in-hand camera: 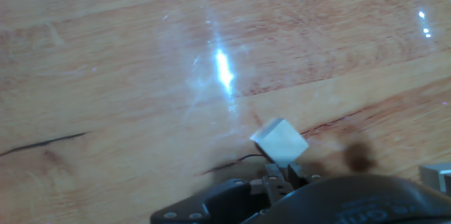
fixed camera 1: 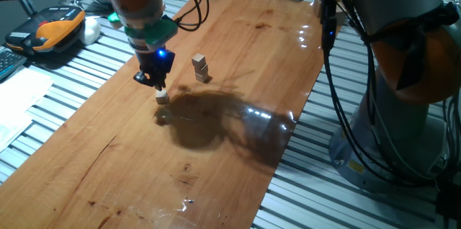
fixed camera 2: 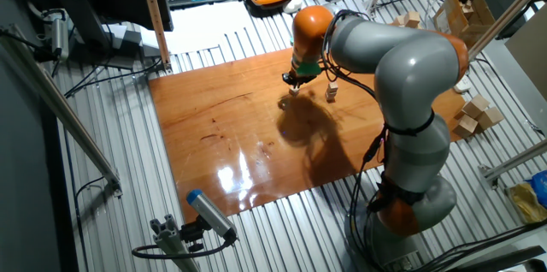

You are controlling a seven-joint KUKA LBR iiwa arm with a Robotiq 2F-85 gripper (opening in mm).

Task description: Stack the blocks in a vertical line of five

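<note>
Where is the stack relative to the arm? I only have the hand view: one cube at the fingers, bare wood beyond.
Observer: In one fixed view the stack stands on the board, to the picture's right of the fingers and apart from them.
Operator: How tall is it?
Observer: Two cubes for certain, slightly twisted against each other. It is too small to rule out a third.
Operator: Is my cube off the wood?
Observer: It doesn't look so. The cube sits at the fingertips, and there seems to be no gap between it and the surface below.
</note>
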